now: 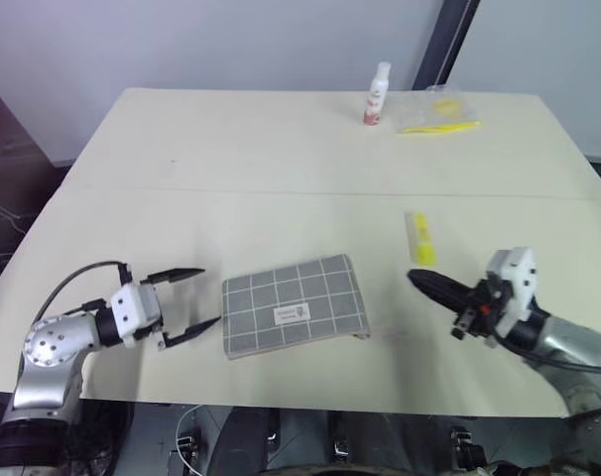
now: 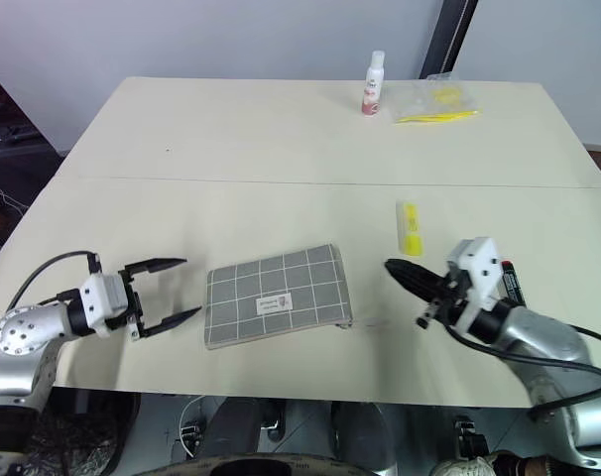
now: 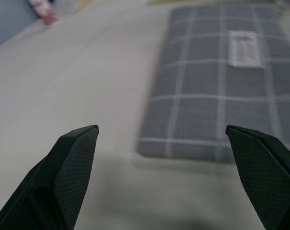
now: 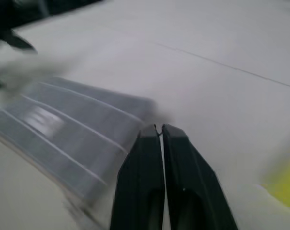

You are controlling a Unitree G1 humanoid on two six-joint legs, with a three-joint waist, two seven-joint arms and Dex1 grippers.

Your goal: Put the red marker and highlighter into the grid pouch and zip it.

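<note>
Two end effectors flanking grid pouch (image 1: 295,306) | left (image 1: 203,297) gaping wide, probably to pin it | right (image 1: 420,280) pinched shut, empty, likely after zipper | highlighter (image 1: 420,239) loose on counter (image 1: 281,159)

Grey grid pouch (image 1: 295,305) with white lines and a small white label, lying flat near the worktop's front edge. Chunky yellow highlighter (image 1: 420,239) flat at the pouch's two o'clock, pointing toward twelve. Red marker (image 2: 509,277) glimpsed behind the right hand.
</note>
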